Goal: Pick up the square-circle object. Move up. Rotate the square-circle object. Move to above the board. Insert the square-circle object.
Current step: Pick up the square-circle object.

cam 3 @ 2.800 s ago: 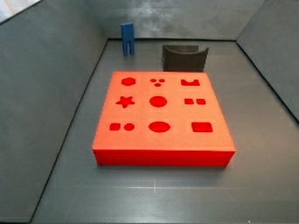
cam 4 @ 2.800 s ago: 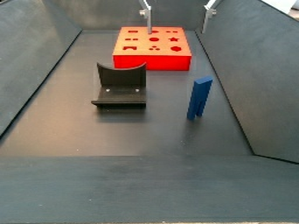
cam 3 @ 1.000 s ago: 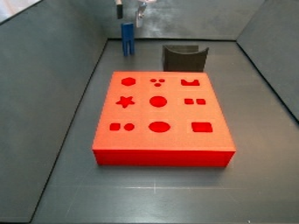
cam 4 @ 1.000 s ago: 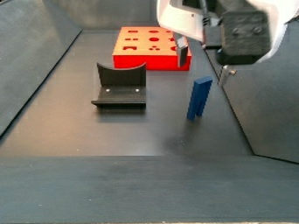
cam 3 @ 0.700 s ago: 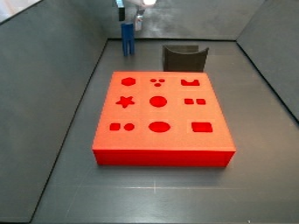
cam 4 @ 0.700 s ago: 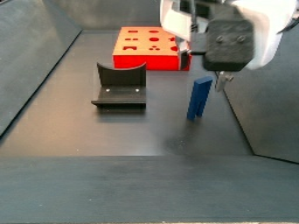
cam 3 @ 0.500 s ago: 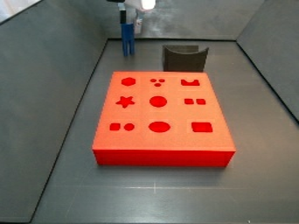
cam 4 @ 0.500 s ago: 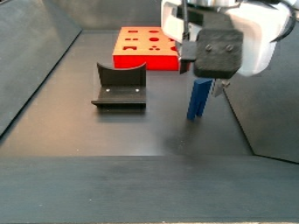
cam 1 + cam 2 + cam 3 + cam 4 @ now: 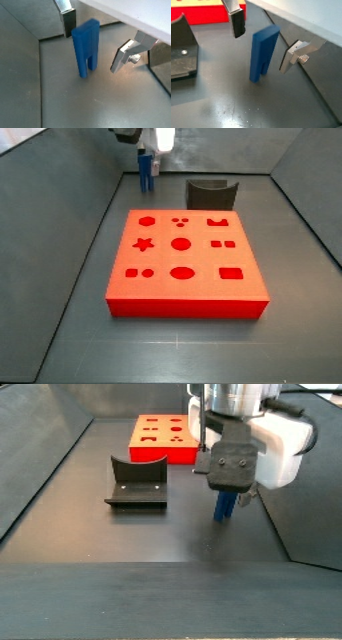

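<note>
Gripper (image 9: 260, 41) straddles the upright blue peg (image 9: 263, 54), fingers (image 9: 237, 24) apart and not touching it; red board (image 9: 167, 439) with empty holes lies well apart.

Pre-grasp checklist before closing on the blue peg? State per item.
1. Blue peg upright on the floor: ok.
2. Gripper open, with one finger on each side of the peg in both wrist views: ok.
3. Fingers clear of the peg, gap visible on both sides: ok.
4. Fingers low enough for a firm hold: cannot tell; they sit around its upper part.
5. Red board holes unobstructed: ok.
6. Dark holder away from the peg: ok.
</note>
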